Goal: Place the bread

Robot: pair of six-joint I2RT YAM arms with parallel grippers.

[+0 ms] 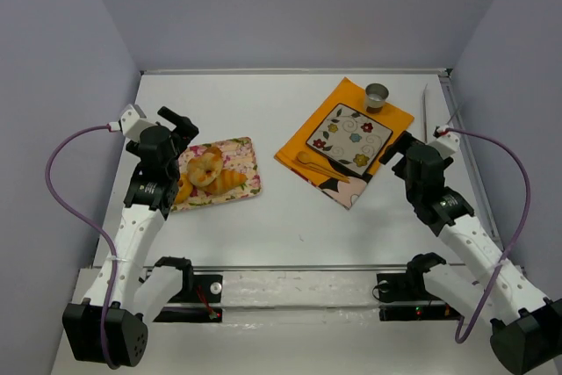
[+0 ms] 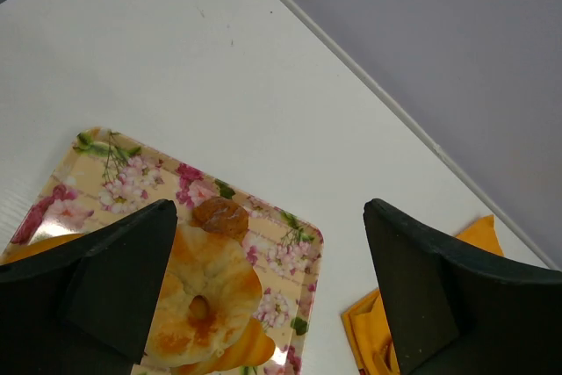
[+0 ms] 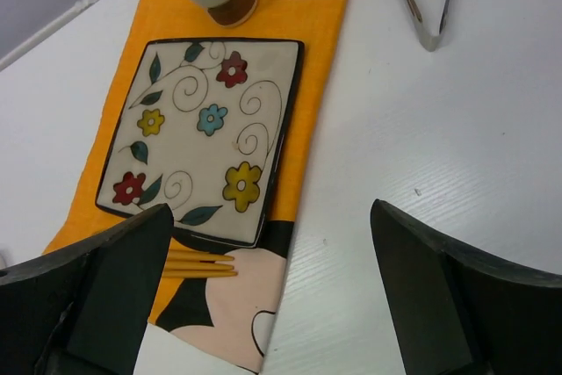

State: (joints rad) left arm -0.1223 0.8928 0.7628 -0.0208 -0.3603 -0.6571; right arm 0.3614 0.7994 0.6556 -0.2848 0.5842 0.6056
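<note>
My left claw (image 2: 270,217) hung released over floral tray (image 2: 97,160), left side of desk (image 1: 290,208). Ring-shaped bread (image 2: 204,305) lay on tray against croissant (image 1: 230,182), dark roll (image 2: 219,215) just beside. Judged bread light, soft, crushable; best pinched gently across ring, fingers on its outer sides. Farther right, flowered plate (image 3: 202,129); my right claw (image 3: 272,217) released, empty.

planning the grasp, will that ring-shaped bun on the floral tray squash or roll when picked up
The bun looks puffy, so probably light and soft; a hard squeeze may dent it. Lying flat on the floral tray, it seems unlikely to roll. It touches the croissant, which may shift.
</note>
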